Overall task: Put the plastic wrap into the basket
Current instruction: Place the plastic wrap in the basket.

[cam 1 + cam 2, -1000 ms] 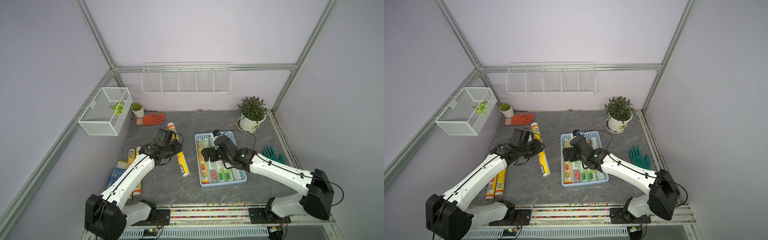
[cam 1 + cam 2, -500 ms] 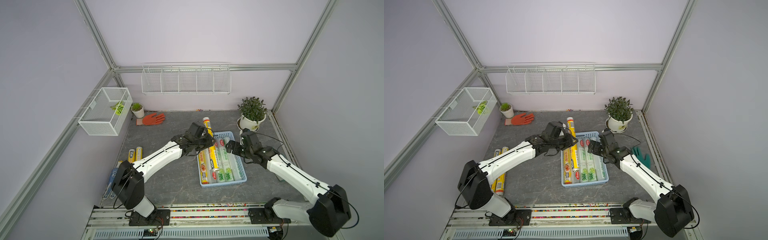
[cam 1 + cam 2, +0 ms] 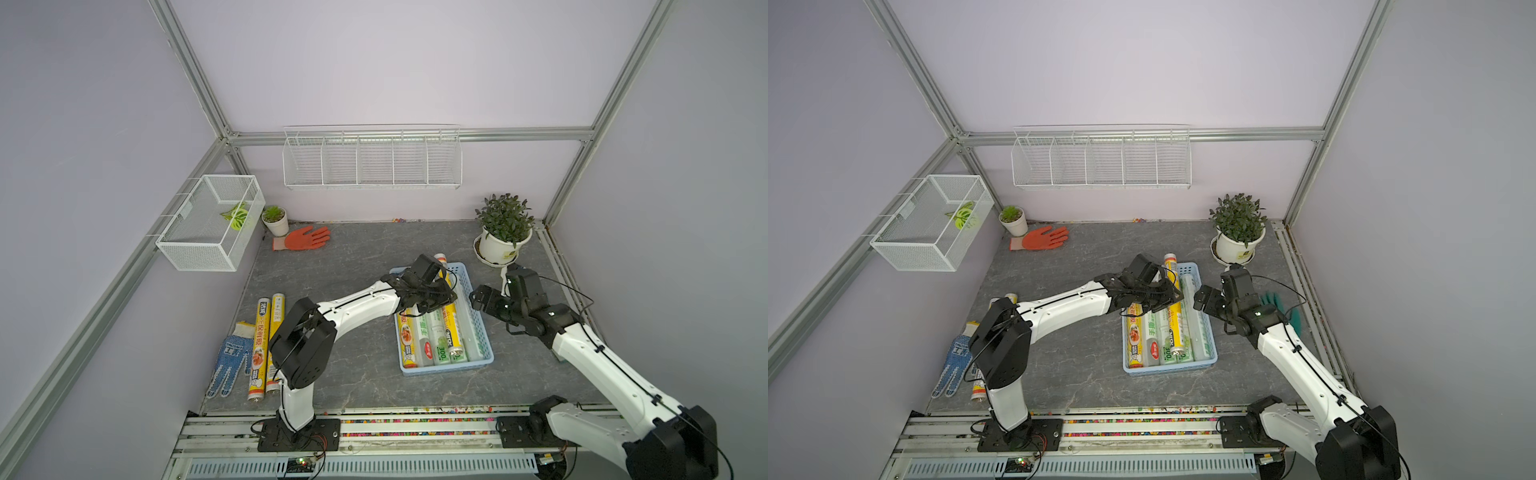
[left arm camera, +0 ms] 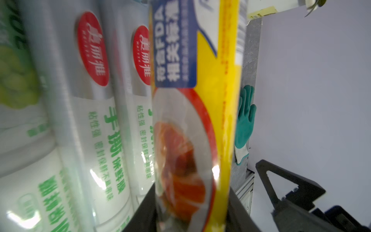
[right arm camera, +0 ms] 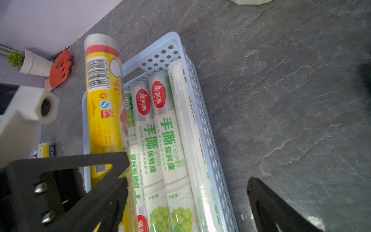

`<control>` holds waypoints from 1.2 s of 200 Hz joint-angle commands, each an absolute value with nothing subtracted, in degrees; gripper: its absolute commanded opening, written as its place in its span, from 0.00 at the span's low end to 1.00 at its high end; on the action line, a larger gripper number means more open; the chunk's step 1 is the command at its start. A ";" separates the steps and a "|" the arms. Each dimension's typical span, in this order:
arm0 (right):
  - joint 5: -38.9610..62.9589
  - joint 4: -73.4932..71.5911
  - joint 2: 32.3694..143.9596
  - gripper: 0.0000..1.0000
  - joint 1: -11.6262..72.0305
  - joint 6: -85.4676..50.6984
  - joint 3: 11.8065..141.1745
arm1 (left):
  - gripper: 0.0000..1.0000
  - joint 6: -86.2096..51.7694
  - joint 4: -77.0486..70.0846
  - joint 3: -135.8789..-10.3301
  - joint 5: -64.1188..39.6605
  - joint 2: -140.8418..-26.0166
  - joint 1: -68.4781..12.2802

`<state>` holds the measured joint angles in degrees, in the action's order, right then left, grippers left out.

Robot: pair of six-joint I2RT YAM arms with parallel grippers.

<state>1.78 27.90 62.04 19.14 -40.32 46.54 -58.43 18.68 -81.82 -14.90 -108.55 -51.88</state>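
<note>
Eight rolls [image 3: 262, 345], three gloves [image 3: 305, 239], two potted plants [image 3: 505, 224] — one basket [image 3: 449, 369].

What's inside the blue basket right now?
In the basket: one yellow roll along a long wall, clear-white rolls beside it, all lengthwise. The left hand grips a second yellow roll over them; it and the arm hide parts of the rolls beneath.

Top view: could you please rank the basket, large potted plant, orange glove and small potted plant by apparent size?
1. basket
2. large potted plant
3. orange glove
4. small potted plant
</note>
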 commanded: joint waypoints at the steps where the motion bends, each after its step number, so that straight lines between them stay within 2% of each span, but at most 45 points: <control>1: 3.53 30.74 61.35 0.98 17.52 -38.18 45.13 | 0.18 -60.45 19.49 -86.04 -14.57 -110.82 -53.40; 106: 3.43 29.67 60.78 0.98 16.72 -38.23 42.10 | 0.30 -63.45 24.90 -91.21 -11.90 -118.32 -55.64; 129: 3.60 29.46 60.94 0.98 16.74 -38.32 41.85 | 0.37 -63.29 25.78 -92.33 -11.13 -119.22 -55.65; 184: 3.89 28.50 61.45 0.98 16.78 -38.66 41.40 | 0.43 -63.02 29.88 -94.31 -8.55 -120.68 -55.72; 240: 5.08 28.39 63.15 0.98 16.73 -38.73 42.36 | 0.50 -60.50 30.94 -96.87 -10.72 -122.94 -55.72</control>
<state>4.12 29.15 62.63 17.10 -39.16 42.39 -62.19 29.10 -95.09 -10.50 -121.03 -55.46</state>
